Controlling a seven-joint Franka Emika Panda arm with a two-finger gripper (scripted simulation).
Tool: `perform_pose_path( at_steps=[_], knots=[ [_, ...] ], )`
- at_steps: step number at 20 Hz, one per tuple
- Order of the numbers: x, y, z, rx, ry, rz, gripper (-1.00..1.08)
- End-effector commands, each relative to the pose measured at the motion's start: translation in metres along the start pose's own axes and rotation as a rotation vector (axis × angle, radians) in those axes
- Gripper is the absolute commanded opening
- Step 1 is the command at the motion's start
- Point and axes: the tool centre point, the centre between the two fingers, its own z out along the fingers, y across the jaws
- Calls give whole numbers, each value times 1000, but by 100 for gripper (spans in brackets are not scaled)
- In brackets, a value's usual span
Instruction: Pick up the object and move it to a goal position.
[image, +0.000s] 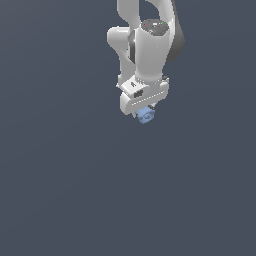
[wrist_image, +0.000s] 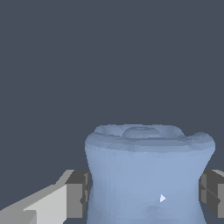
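Your white arm (image: 150, 50) hangs in the upper centre of the exterior view, its end effector (image: 144, 111) clamped on the light-blue object (image: 146, 116), which pokes out just below the fingers. In the wrist view the object (wrist_image: 146, 175) fills the lower middle of the frame, a grey finger pad (wrist_image: 78, 192) pressed against each flank at its narrowed waist, likely the surest hold for carrying. No goal marker shows against the plain dark backdrop, so you cannot judge the remaining travel.
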Motion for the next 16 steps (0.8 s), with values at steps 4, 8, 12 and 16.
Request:
perform_pose_path(
  at_steps=[4, 8, 12, 16],
  knots=[
    [10, -23, -57, 1, -1, 0, -100],
    [17, -39, -97, 1, -1, 0, -100],
    [25, -55, -137, 1, -1, 0, -100],
    [33, -70, -177, 1, -1, 0, -100]
  ],
)
